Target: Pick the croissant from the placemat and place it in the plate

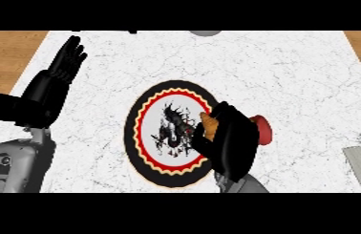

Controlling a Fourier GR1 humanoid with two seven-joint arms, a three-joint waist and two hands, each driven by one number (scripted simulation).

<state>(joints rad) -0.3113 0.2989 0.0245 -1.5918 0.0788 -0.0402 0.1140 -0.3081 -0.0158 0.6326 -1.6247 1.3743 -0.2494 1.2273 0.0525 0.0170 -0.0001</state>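
The white marbled table took up most of the view. On it sat the round placemat with its black and red rings. The left hand rested by the left edge, fingers straight and up. The right hand was curled around the croissant at the placemat's right rim. A red bell pepper peeked out just beside that hand.

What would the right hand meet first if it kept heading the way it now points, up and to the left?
Probably the round patterned disc: the right hand, curled round the croissant, already overlaps its right edge, though its height above it is unclear.
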